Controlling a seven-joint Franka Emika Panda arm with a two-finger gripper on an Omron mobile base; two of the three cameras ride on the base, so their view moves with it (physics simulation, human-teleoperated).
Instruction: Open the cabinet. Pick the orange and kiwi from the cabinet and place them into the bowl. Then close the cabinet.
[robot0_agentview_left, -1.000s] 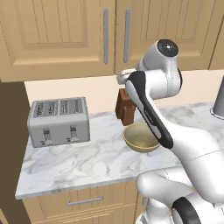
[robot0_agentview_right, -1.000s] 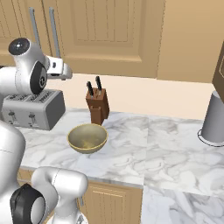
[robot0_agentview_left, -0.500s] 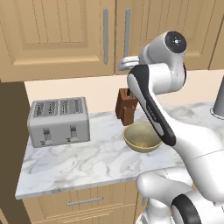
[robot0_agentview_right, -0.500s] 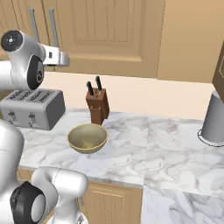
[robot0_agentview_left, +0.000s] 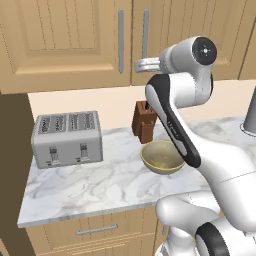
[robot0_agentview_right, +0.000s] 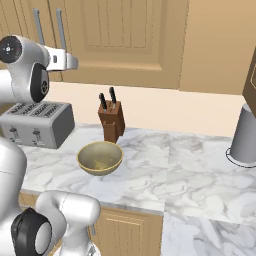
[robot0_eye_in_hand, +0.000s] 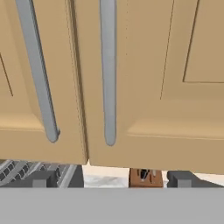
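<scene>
Cabinet (robot0_agentview_left: 75, 40) doors shut, jaws wide open.
Gripper (robot0_eye_in_hand: 111, 178) faces the right handle (robot0_eye_in_hand: 107, 74); bowl (robot0_agentview_left: 161, 157) sits empty on the counter (robot0_agentview_left: 100, 185).

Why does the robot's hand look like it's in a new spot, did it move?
Yes. The gripper has climbed from beside the knife block up toward the cabinet handles, and it is open.

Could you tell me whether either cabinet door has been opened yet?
No, in the hand view both doors of the cabinet sit flush and shut, their grey handles side by side at the seam.
</scene>
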